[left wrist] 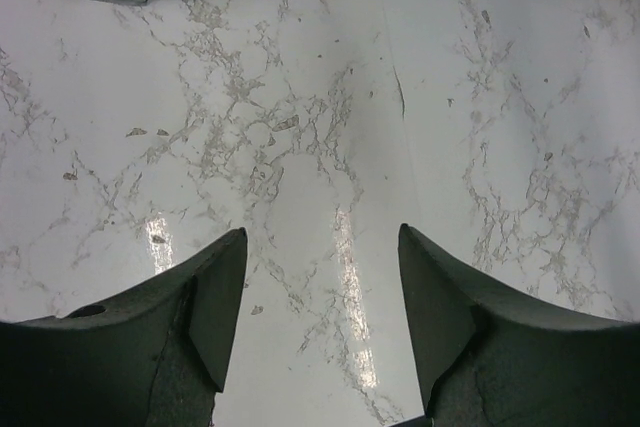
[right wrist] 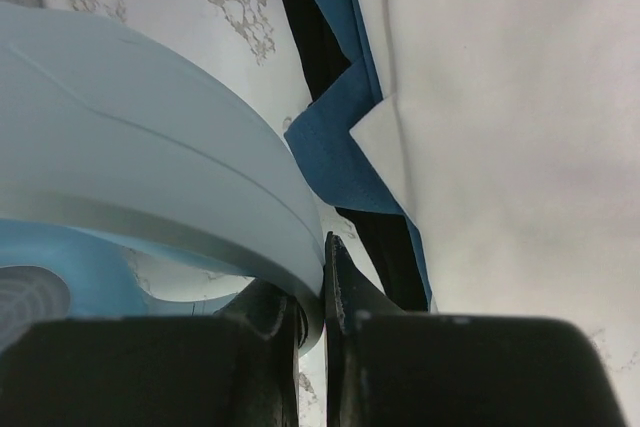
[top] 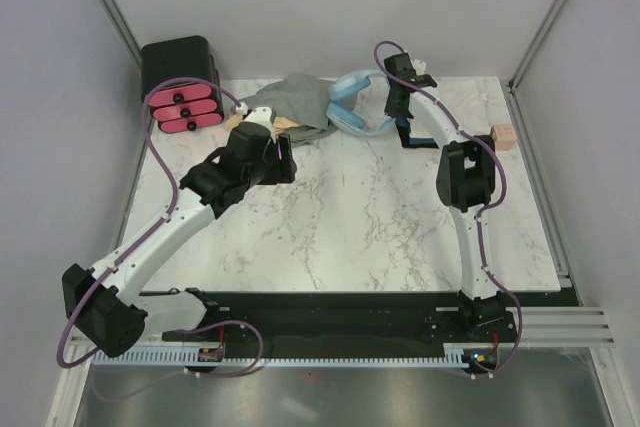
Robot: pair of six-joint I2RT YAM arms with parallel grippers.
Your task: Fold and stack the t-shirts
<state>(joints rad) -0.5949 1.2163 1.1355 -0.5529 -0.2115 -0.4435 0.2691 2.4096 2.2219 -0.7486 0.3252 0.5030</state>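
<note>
At the far edge of the counter [top: 380,217], you have the heather-grey t-shirt [top: 295,97] lying crumpled, with a bit of tan-yellow shirt [top: 287,124] peeking out from under its near side. Just right of it, touching, lie the light-blue headphones. Off the counter's far left corner stands the black box [top: 180,57] with its pink drawers [top: 185,110], and a small pinkish block [top: 503,136] sits near the right edge.

Your left arm [top: 200,197] reaches toward the grey t-shirt. Its jaws stand wide apart and hold nothing. From the left wrist you see bare marble between them and the shirt's hem along the top edge, well clear of the fingertips.

Your right arm [top: 465,177] stretches to the headphones. Its jaws are drawn almost together, with only a thin slit left. The headphones' rim presses against the left finger [right wrist: 270,317], but you cannot tell whether anything is pinched. Right of the headphones lies a blue piece with a black edge [right wrist: 330,147]; I cannot make out what it is.
</note>
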